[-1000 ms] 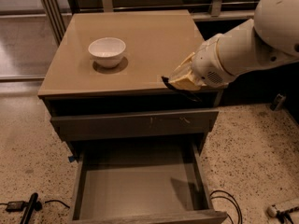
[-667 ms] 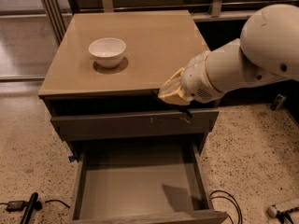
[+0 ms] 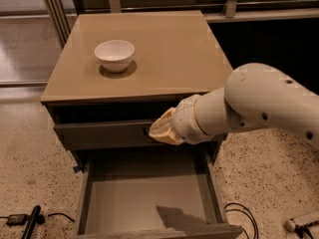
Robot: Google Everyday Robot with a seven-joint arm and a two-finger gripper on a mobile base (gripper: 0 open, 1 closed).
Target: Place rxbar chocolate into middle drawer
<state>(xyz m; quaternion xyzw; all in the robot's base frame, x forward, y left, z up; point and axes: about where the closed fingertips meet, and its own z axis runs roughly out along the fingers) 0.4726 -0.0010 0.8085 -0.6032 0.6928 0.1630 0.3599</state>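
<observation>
In the camera view, the white arm [image 3: 259,103] is reaching in from the right side. Its cream-coloured gripper [image 3: 160,128] is hanging in front of the grey drawer front [image 3: 99,133]. The gripper is sitting just below the edge of the tan cabinet top [image 3: 169,44] and above the back part of the middle drawer [image 3: 139,193]. It is showing only as a pale bunched shape, so I cannot tell whether it is parted or closed, or clamped on anything.

A small dark patch at the gripper's left edge is possibly the rxbar chocolate [image 3: 149,131]. It is lying against the gripper and level with the drawer front, but it is too small to be sure of.

The middle drawer is standing pulled out toward the camera, below the drawer front. Its plain grey floor and thin side walls are showing. A dark shadow [image 3: 174,217] is falling on the near right part of that floor, well below the gripper.

A white bowl [image 3: 114,55] is sitting upright on the left half of the cabinet top, well apart from the gripper. On the speckled floor [image 3: 30,168], a black cable [image 3: 241,214] is curling beside the drawer's right front corner. A black stick-like object [image 3: 31,222] is lying to the drawer's left.
</observation>
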